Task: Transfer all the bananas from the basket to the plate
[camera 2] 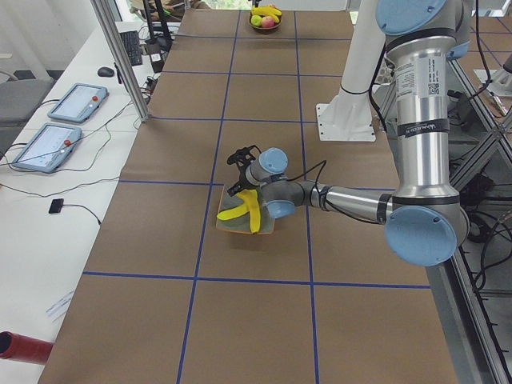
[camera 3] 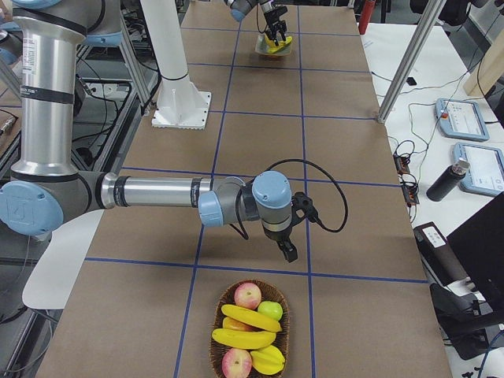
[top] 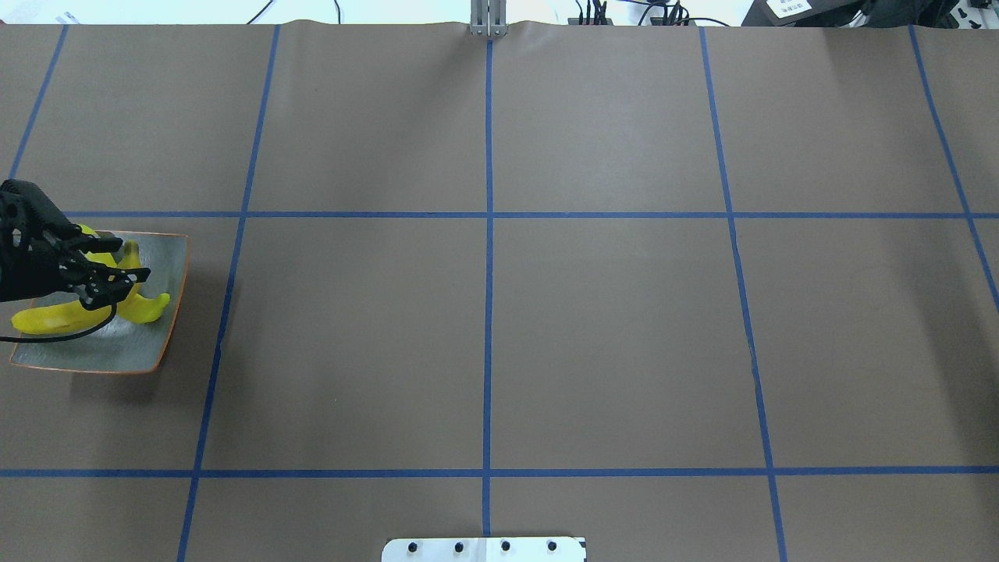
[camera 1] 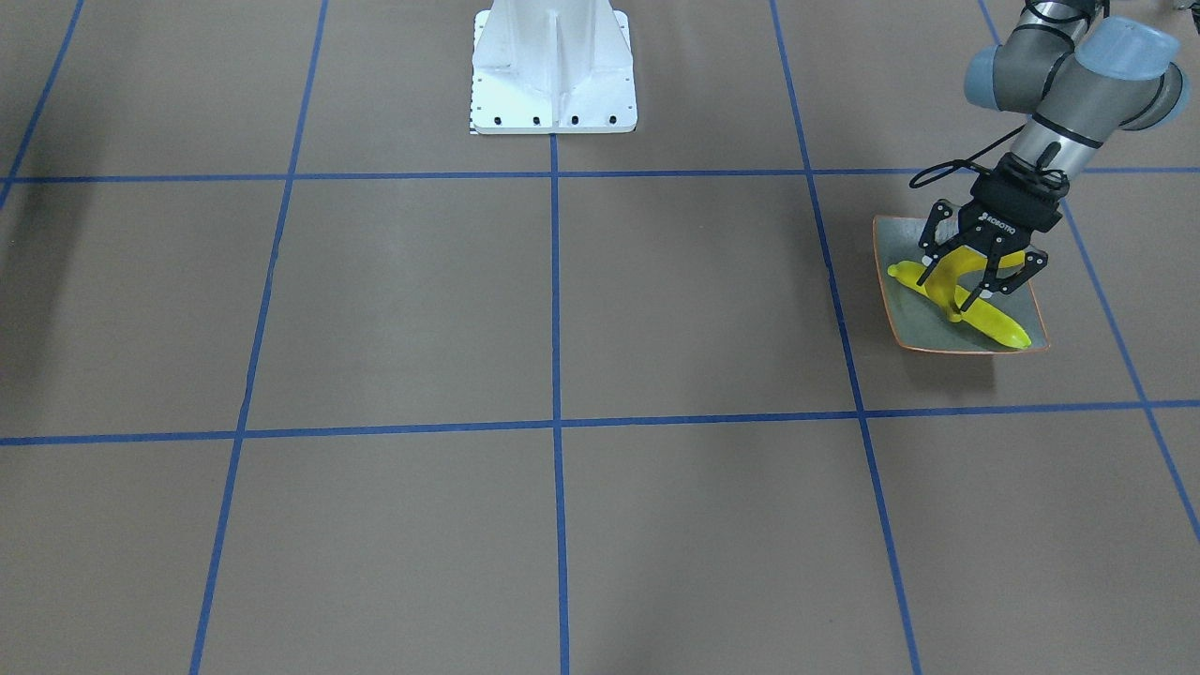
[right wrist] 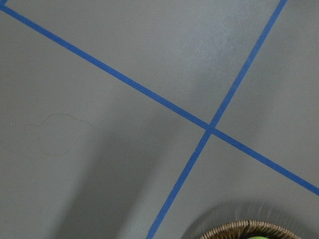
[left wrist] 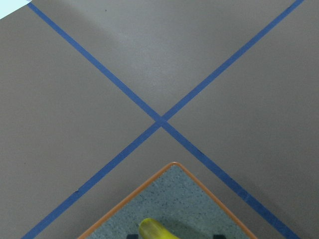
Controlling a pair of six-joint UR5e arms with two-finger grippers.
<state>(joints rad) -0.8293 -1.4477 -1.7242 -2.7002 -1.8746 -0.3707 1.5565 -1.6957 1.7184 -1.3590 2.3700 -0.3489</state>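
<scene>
On plate (camera 1: 923,323): long banana (camera 1: 994,323) diagonal, glossy curved banana (camera 1: 961,267) across it.
Left gripper (camera 1: 949,292) jaws wide; right gripper (camera 3: 289,252): wide too.

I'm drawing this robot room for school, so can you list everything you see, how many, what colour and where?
plate: one, grey-green with an orange rim, at the robot's left end of the table.
plate bananas: two, yellow, on the plate.
basket: one, brown wicker, at the robot's right end.
basket bananas: at least two, yellow.
round fruit: two reddish, one green, in the basket.
table: one, brown with blue tape lines.
tablets: two, grey-blue, on the white side bench.
robot base: one, white, at the table's edge.
left gripper: one, black, fingers open over the plate.
right gripper: one, black, near the basket; open.
</scene>
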